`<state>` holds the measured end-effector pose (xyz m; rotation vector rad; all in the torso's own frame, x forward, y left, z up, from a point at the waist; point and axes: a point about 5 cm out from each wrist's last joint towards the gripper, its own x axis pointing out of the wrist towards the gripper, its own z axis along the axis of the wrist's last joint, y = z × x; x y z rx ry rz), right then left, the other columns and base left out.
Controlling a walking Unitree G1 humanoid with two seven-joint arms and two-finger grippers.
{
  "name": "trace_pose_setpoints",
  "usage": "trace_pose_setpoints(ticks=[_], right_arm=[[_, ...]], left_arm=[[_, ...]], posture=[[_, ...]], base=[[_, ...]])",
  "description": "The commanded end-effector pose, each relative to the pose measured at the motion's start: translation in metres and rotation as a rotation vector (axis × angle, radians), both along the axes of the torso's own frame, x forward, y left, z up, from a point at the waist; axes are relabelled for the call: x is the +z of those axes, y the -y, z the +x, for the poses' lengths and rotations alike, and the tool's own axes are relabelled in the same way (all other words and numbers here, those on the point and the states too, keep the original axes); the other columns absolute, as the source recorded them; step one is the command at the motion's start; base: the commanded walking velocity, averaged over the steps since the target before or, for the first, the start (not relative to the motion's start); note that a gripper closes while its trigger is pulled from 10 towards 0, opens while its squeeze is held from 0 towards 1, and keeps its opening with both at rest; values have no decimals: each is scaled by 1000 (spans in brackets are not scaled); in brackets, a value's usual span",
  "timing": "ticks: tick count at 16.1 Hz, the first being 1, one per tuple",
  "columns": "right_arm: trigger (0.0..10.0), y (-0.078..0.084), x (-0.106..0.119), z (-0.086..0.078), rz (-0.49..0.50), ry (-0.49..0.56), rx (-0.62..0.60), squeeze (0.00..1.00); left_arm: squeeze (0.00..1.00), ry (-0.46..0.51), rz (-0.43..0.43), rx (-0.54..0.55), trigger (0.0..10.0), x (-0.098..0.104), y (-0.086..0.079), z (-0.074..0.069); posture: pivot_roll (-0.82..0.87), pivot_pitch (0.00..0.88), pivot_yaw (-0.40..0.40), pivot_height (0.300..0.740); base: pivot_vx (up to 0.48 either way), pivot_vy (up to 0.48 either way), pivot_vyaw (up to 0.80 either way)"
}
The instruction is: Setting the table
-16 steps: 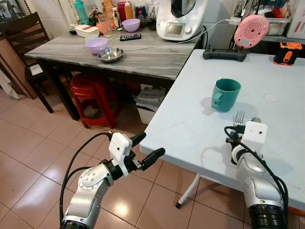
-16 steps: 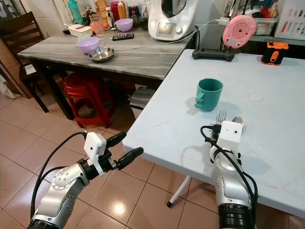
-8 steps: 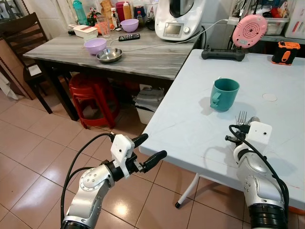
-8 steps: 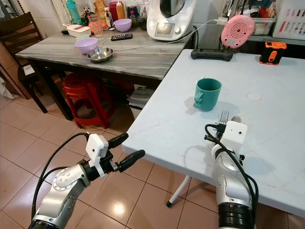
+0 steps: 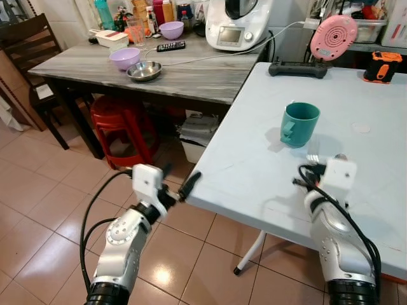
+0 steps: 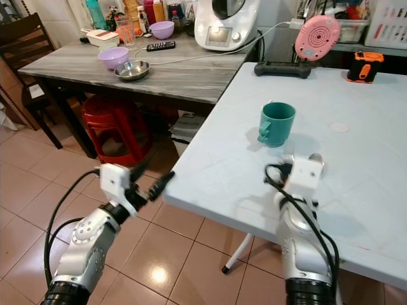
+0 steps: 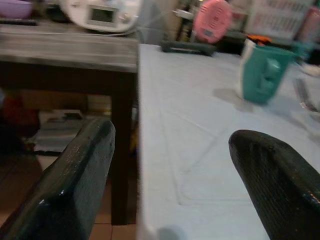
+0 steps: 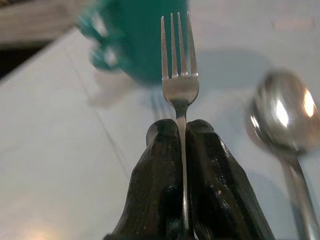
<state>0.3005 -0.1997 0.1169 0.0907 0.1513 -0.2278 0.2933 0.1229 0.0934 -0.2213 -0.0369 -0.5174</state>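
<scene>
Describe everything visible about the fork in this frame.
The fork is shiny silver metal with four straight tines and a slim neck. The right gripper is shut on its handle, the two black fingers pressed together either side, the thin handle still visible between them. Its tines point toward the teal mug over the pale table. A metal spoon lies alongside, not touching it.

- The mug stands on the near surface, well behind its front edge.
- The fork is held in the right gripper, and the spoon lies beside it in front of the mug.
- The far surface, to the left, carries two bowls.
- A stool sits under it.
</scene>
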Motion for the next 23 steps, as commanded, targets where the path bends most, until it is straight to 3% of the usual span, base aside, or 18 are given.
trace_pose_setpoints(ticks=[1, 5, 14, 23], right_arm=[[10000, -8, 10, 0, -15, 58, 39, 0], [10000, -15, 19, -7, -59, 136, 52, 0], [10000, -21, 20, -10, -77, 158, 67, 0], [10000, -24, 20, -9, -90, 173, 86, 0]], left_arm=[[0, -15, -16, 34, 10000, -1, -6, 3], [0, -13, -40, 82, 10000, 2, -9, 8], [0, -14, -41, 80, 10000, 2, -5, 12], [0, -17, -30, 102, 10000, 1, -4, 14]], posture=[[-173, 0, 86, 740], [-176, 0, 88, 740], [-181, 0, 95, 740], [-174, 0, 90, 740]], base=[[0, 0, 0], [0, 124, 0], [0, 343, -733], [0, 387, 0]])
